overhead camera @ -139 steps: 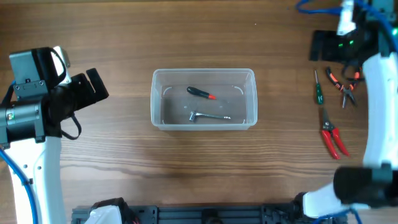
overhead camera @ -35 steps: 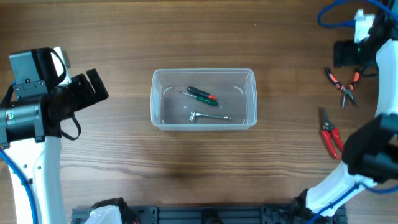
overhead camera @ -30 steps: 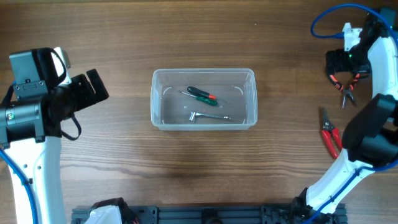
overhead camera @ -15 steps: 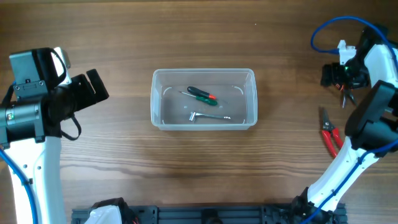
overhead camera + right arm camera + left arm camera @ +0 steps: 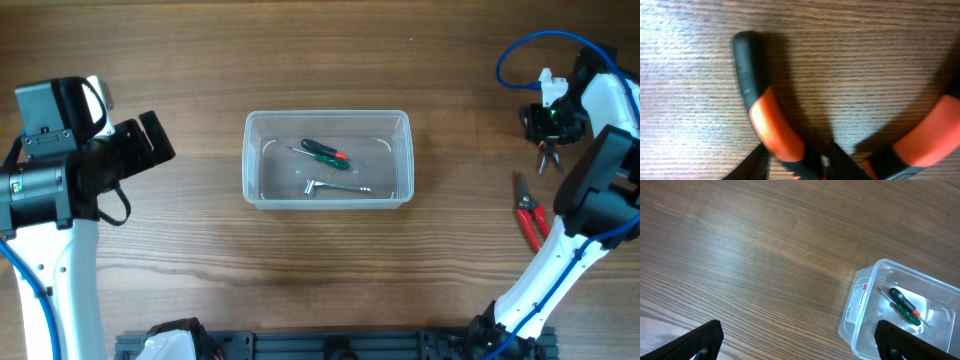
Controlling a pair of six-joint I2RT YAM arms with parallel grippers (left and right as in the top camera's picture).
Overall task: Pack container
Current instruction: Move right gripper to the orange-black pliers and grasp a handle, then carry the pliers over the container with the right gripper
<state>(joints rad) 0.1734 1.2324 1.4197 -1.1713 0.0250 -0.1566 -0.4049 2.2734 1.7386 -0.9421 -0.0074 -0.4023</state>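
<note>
The clear container (image 5: 247, 165) stands mid-table and also shows in the left wrist view (image 5: 858, 311). Inside it lie a green screwdriver (image 5: 332, 157), a black-and-red screwdriver (image 5: 322, 148) and a metal ratchet (image 5: 335, 187). Far right, my right gripper (image 5: 548, 120) sits on the orange-and-black pliers (image 5: 545, 156). In the right wrist view both handles of the pliers (image 5: 767, 120) show up close on the wood, with the gripper (image 5: 800, 165) still closing. My left gripper (image 5: 150, 140) is open and empty left of the container, jaws wide (image 5: 800, 345).
Red-handled cutters (image 5: 530, 212) lie on the table below the right gripper, near the right arm's white links (image 5: 590, 190). The right arm's blue cable (image 5: 520, 50) loops above it. A dark rail (image 5: 330, 345) runs along the front edge.
The right gripper came down onto the pliers and is closing on them; a second ago it hovered open over them. The left arm and the container's contents have not moved.
</note>
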